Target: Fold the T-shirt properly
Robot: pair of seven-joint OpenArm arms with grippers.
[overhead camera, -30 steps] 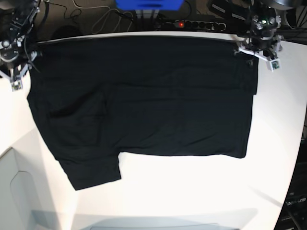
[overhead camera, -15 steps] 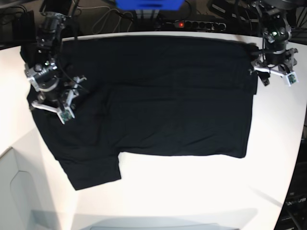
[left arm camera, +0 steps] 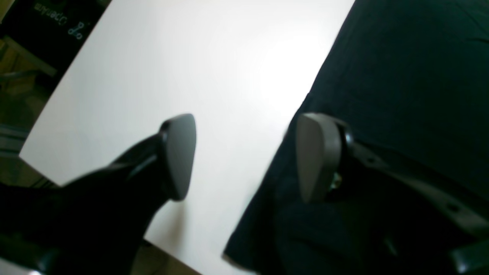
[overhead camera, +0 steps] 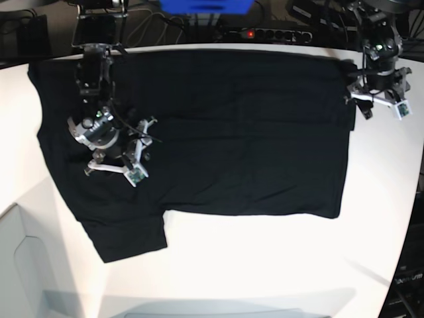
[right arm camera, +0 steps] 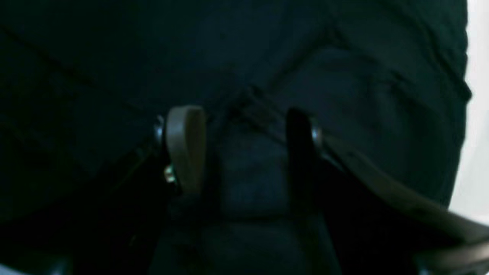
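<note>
Base view: black T-shirt spread flat on white counter. Right tool held apart over shirt; left tool held apart at shirt edge.

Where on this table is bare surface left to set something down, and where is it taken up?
Bare white table runs along the near edge below the T-shirt hem, and beside the lone sleeve. A narrower strip lies past the shirt's edge by the left gripper. The middle is all cloth, with the right gripper over it.
</note>
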